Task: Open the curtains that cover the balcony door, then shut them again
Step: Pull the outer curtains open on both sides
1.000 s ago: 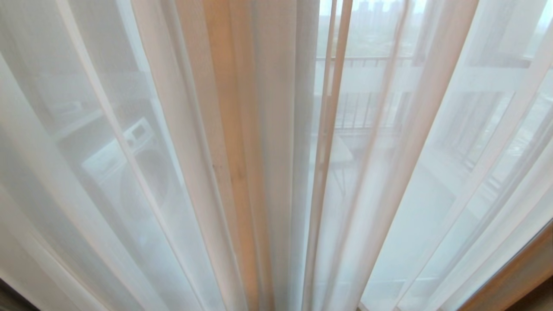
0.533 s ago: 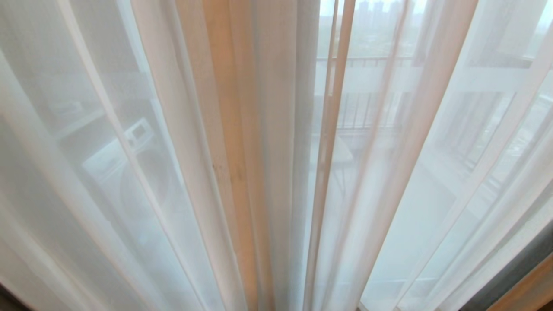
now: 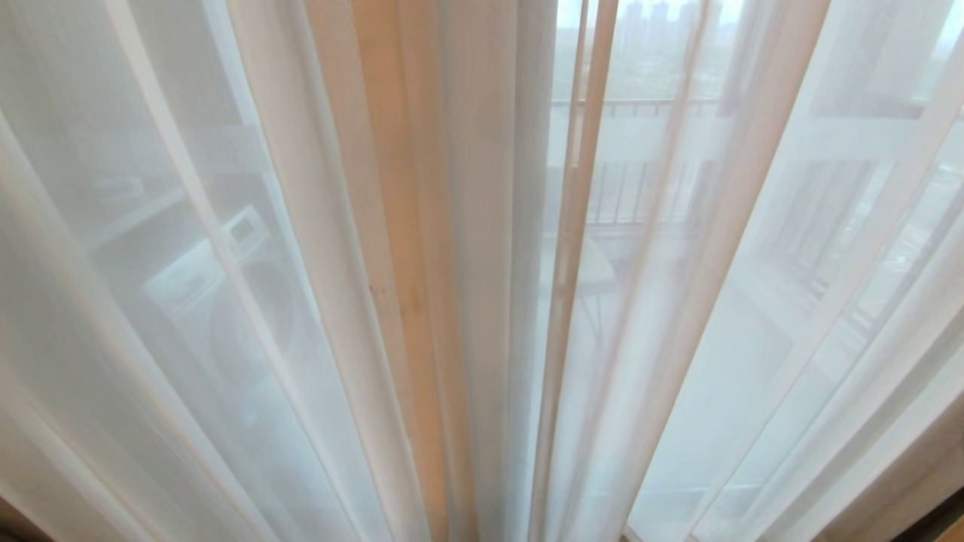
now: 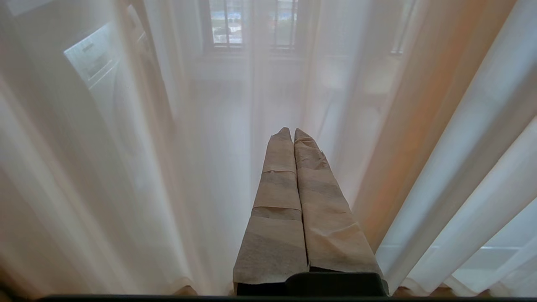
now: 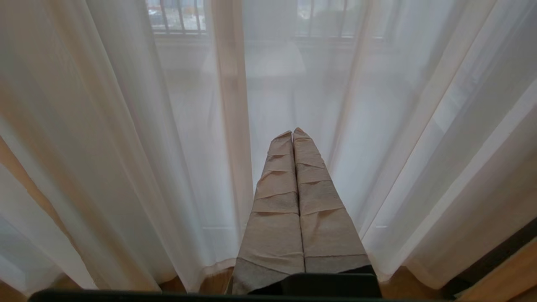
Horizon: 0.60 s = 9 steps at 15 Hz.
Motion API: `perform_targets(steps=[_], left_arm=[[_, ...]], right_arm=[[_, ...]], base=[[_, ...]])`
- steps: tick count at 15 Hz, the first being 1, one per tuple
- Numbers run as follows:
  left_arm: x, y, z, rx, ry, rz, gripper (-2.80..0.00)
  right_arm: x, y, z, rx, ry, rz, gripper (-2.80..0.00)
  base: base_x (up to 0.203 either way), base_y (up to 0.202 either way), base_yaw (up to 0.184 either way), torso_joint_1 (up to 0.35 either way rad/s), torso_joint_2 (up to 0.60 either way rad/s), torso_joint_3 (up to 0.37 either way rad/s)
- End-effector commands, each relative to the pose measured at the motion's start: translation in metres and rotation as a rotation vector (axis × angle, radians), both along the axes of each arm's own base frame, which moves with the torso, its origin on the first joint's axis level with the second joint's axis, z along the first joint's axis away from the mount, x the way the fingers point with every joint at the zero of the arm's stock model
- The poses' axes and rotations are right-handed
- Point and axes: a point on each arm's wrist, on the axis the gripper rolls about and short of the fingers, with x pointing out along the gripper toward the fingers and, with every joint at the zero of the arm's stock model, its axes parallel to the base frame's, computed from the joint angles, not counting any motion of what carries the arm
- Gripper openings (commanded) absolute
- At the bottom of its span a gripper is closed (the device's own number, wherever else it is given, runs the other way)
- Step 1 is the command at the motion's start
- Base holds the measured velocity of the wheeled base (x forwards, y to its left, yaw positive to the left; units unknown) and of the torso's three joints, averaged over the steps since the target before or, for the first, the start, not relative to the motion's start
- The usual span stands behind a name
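Observation:
The curtains (image 3: 467,263) hang shut as thin white see-through sheers in long folds and fill the head view. The balcony beyond the door shows faintly through them. Neither arm appears in the head view. In the left wrist view my left gripper (image 4: 293,131) is shut, its tape-wrapped fingers (image 4: 277,188) pressed together, pointing at the curtains (image 4: 126,167) low near their hem, with nothing held. My right gripper (image 5: 292,131) is likewise shut and empty, just in front of the curtains (image 5: 126,147).
Behind the sheers a white washing machine (image 3: 218,278) stands on the left and a barred railing (image 3: 633,188) at the back of the balcony. Wooden floor (image 5: 503,277) shows under the hem, beside a dark strip (image 5: 482,264).
The sheer folds at the lower right have swayed. A dark strip bared in the bottom right corner half a second ago is now nearly covered again. The rest hangs still.

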Motion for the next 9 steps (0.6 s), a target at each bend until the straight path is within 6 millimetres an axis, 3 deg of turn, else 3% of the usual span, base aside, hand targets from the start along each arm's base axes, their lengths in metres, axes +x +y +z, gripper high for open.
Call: perform_targets(steps=[1, 9], left_arm=[[0.0, 0.0, 0.0, -0.001, -0.001, 0.0, -2.8], [0.0, 0.0, 0.0, -0.001, -0.001, 0.001, -2.8]], right_arm=[[-0.0015, 0.0, -0.0007, 0.002, -0.019, 0.0, -2.8], [-0.0015, -0.0001, -0.0007, 0.027, -0.02, -0.005, -2.8]], base=[[0.0, 0.0, 0.0, 0.0, 0.0, 0.0], [0.0, 0.0, 0.0, 0.0, 0.0, 0.0]])
